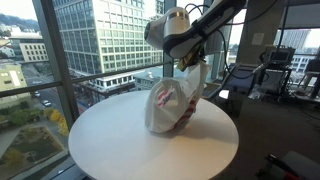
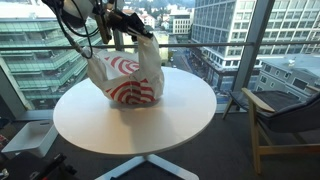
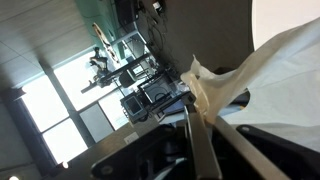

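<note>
The gripper (image 2: 128, 38) has its jaws pinched tight on the top edge of the white plastic bag (image 2: 126, 82) with red markings, which stands upright on the round white table (image 2: 175, 125)

plastic bag (image 1: 172, 105) pinched by tool (image 1: 190, 63), on round table (image 1: 105, 142)

White plastic bag (image 1: 172, 108) with red bullseye print, crumpled and bulging. Standing upright off-centre on the round surface (image 2: 160, 130), nearer one edge, with the handle drawn up into a thin strip.
</note>
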